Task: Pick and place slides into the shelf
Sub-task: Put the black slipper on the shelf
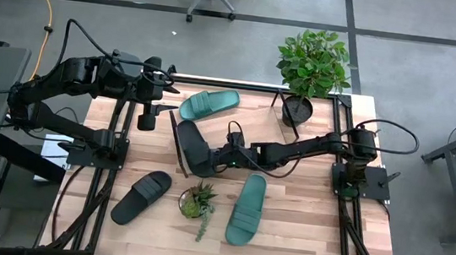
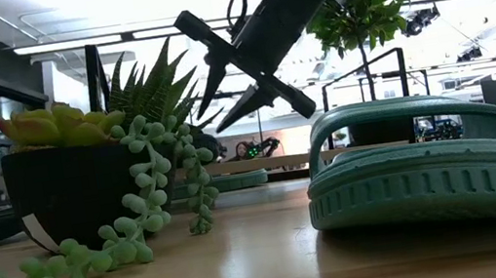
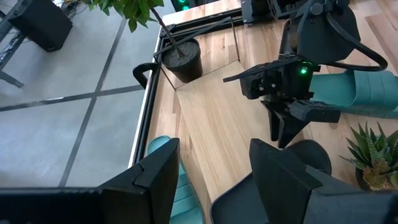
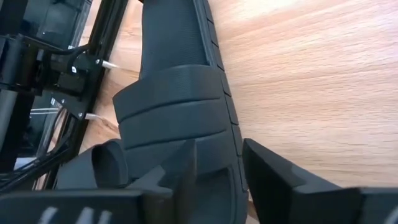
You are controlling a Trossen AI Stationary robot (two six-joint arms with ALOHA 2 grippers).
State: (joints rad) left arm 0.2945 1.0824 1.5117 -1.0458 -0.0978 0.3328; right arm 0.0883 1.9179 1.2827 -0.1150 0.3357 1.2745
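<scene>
Four slides are out on the bench (image 1: 301, 237). One teal slide (image 1: 209, 103) lies on the bench behind the slanted shelf (image 1: 246, 121) at the far side, near the big potted plant (image 1: 311, 68). The second teal slide (image 1: 247, 208) lies flat toward the near edge, just beside a small succulent pot (image 1: 195, 202). One black slide (image 1: 142, 197) lies on the bench to the left of that pot. The other black slide (image 1: 193, 148) sits in the middle, on the shelf's left end.

The right gripper (image 1: 218, 159) reaches in from the right side and is down at that middle black slide; its fingers (image 4: 273, 174) stand apart, with the sandal's edge between them just past the strap, and I cannot tell if they press on it.

The left gripper (image 1: 147, 117) hangs above the shelf's left end, its fingers (image 3: 280, 177) spread and holding nothing.
</scene>
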